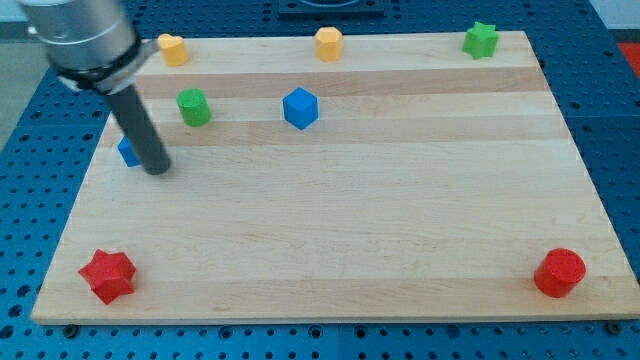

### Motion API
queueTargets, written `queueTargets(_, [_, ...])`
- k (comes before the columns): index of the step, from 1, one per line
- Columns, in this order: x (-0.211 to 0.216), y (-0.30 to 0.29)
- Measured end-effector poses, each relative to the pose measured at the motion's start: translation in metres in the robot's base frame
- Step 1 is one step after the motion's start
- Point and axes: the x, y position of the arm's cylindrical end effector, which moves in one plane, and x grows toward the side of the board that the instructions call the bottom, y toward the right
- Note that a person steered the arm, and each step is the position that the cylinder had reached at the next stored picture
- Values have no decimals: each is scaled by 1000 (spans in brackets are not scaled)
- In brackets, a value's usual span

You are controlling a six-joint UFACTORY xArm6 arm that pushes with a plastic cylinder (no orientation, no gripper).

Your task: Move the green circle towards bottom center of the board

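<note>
Wooden board (pixel 340 230) seen from above on a blue perforated bench (pixel 20 200). The arm carries no claw, so there is nothing to release or clench: only a dark rod, slanting down from the view's top left. The tip (pixel 157 170) rests on the board near its left edge, just beside a blue block (pixel 127 152) that the rod partly hides. The green circle (pixel 193 107) stands above and slightly right of the tip, apart from it, in the board's upper left. A blue cube (pixel 300 108) lies right of the circle. Along the top edge: two orange blocks (pixel 173 49) (pixel 329 44) and a green star (pixel 481 40). Bottom corners: red star (pixel 108 275) at left, red cylinder (pixel 559 272) at right.
</note>
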Motion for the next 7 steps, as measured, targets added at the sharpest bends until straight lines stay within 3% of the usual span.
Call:
queueTargets(1, [-28, 39])
queueTargets(5, [-102, -51])
queueTargets(6, [-122, -11])
queueTargets(7, [-114, 20])
